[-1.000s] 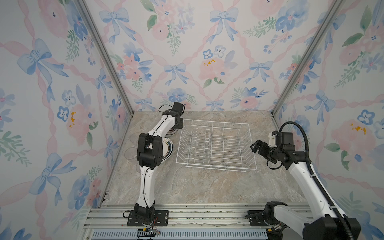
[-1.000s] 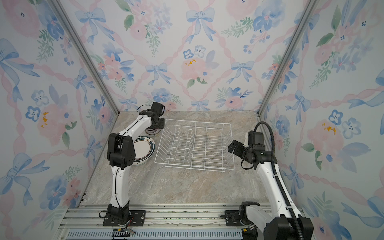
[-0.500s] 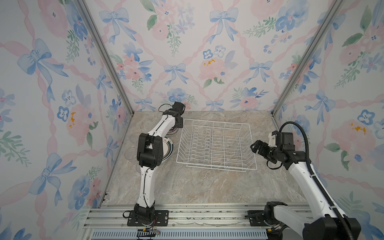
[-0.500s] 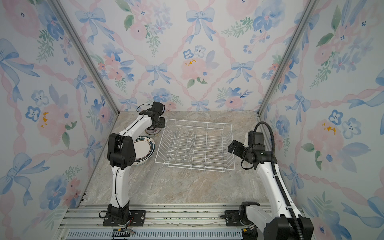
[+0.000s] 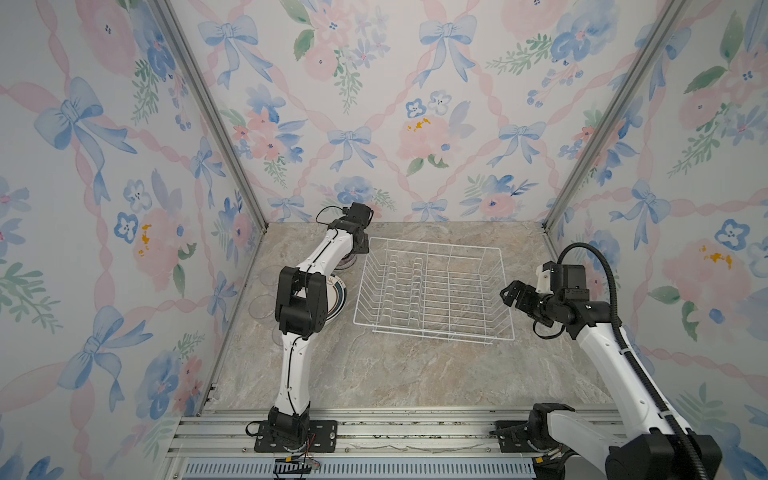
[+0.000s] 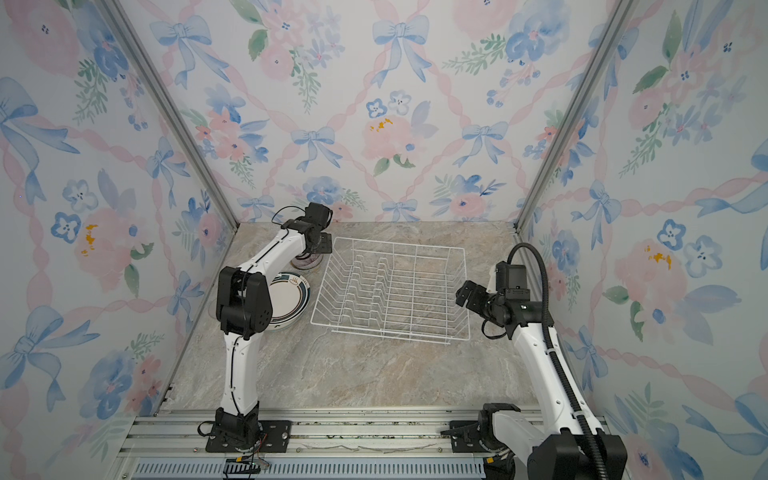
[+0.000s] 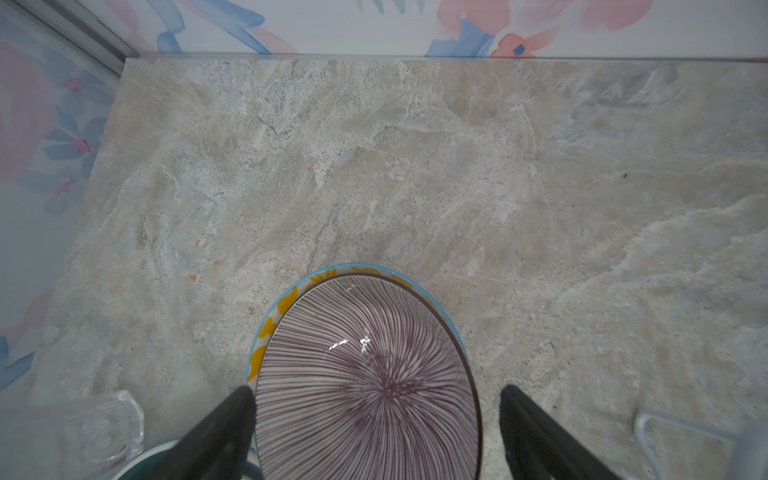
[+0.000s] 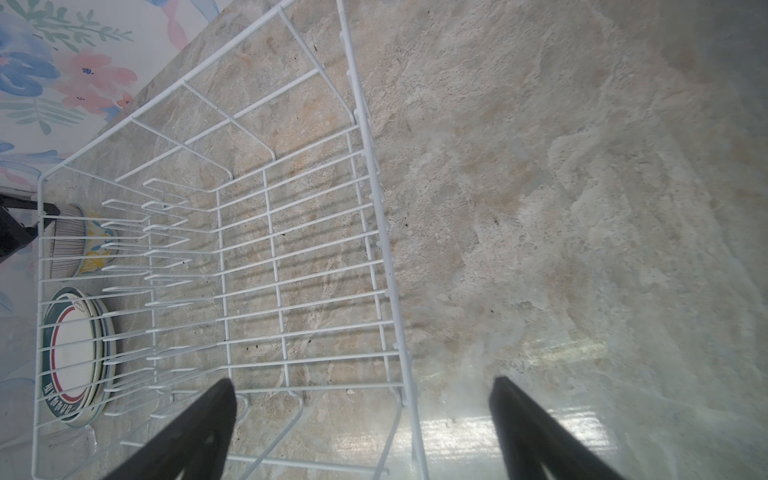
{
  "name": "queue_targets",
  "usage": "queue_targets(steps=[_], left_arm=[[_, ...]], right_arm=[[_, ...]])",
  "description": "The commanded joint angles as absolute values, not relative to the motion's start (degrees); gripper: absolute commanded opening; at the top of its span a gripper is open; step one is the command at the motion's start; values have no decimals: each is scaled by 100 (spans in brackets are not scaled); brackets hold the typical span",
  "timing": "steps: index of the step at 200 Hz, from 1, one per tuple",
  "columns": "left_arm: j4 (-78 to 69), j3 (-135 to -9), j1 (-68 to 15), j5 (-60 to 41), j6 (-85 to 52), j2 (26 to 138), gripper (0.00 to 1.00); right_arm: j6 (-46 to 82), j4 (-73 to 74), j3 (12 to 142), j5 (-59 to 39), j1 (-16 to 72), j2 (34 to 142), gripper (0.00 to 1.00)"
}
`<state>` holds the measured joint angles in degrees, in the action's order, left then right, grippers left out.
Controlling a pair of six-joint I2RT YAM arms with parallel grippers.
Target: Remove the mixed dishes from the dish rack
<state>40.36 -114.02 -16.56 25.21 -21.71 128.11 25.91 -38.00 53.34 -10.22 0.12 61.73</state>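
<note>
The white wire dish rack (image 5: 415, 286) (image 6: 380, 282) stands in the middle of the table with nothing in it. By its back left corner a purple-striped bowl (image 7: 365, 374) (image 6: 305, 262) sits nested in a yellow-blue floral bowl (image 7: 286, 303). My left gripper (image 7: 376, 392) (image 5: 359, 243) is open just above them, one finger on each side of the striped bowl. One fingertip lies close against its rim and the other stands clear of it. My right gripper (image 8: 362, 384) (image 5: 509, 293) hangs open and holds nothing at the rack's right side (image 8: 371, 174).
A stack of plates (image 6: 289, 297) (image 8: 75, 353), the top one green-rimmed, lies left of the rack, partly behind my left arm. Clear glass cups (image 5: 266, 274) (image 7: 104, 424) stand by the left wall. The patterned back wall is close behind the bowls.
My left gripper's jaws have spread apart around the purple-striped bowl, which stays in the floral bowl. Neither arm has shifted noticeably.
</note>
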Motion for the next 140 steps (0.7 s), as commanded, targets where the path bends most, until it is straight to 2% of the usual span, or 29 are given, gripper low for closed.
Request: queue_targets(steps=[1,32,61,86,122,140], left_arm=[[4025,-11540,-1690,2663,-2275,12920,86],[4017,-11584,-1646,2590,-2200,12888,72],[4017,-11593,-1612,2424,-2119,12889,63],[4007,-11568,-1593,2126,-2101,12869,41],[4007,-11549,-1618,1744,-2152,12930,20],[4006,-11549,-1647,1638,-2171,12961,18]], right_arm=[[2488,-3959,5469,-965,62,6225,97],[2496,-3938,5466,-967,59,6267,97],[2505,-3920,5474,-986,59,6314,97],[2497,-3920,5493,-984,58,6327,97],[2496,-3920,5476,-973,69,6337,97],[2488,-3920,5474,-959,64,6352,97]])
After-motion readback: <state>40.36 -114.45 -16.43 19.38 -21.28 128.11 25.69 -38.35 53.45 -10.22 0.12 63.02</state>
